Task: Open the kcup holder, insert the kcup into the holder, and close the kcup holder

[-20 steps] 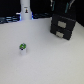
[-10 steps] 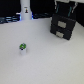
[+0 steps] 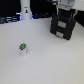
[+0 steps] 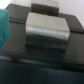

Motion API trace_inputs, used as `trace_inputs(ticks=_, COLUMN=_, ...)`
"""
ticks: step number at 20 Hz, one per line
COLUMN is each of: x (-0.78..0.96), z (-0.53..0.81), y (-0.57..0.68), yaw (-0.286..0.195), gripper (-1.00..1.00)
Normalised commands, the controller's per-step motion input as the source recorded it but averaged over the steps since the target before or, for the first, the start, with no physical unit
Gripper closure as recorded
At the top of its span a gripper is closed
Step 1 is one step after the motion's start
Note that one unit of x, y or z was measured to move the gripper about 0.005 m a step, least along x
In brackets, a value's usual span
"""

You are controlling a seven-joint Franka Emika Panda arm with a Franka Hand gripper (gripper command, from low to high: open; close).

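Observation:
The kcup holder point(image 3: 63, 27), a black boxy unit with two stacked front panels, stands at the back on the exterior view's right. The kcup point(image 3: 22, 48), a tiny white pod with a green top, stands upright on the white table well away from it, towards the exterior view's left. My gripper point(image 3: 64, 6) hangs just above the holder's top; its fingers are too blurred to read. The wrist view is filled by the holder's black surface point(image 4: 30, 60), very close, with two grey blocks point(image 4: 46, 30). The kcup is out of the wrist view.
A tall white bottle-shaped object point(image 3: 24, 10) stands at the back on the exterior view's left. The white table point(image 3: 45, 62) stretches between the kcup and the holder. A teal shape point(image 4: 4, 27) shows at the wrist view's edge.

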Motion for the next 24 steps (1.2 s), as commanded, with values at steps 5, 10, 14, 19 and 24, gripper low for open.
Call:
trace_inputs(ticks=5, x=-0.26, z=-0.35, y=0.15, yaw=-0.090, gripper=-1.00)
trace_inputs(ticks=10, x=-0.44, z=-0.38, y=0.05, yaw=-0.031, gripper=-1.00)
trace_inputs(ticks=14, x=-0.39, z=-0.39, y=0.04, yaw=-0.012, gripper=-1.00)
trace_inputs(ticks=19, x=-0.19, z=-0.12, y=0.05, yaw=-0.047, gripper=1.00)
trace_inputs(ticks=24, x=-0.03, z=0.00, y=0.03, yaw=-0.040, gripper=1.00)
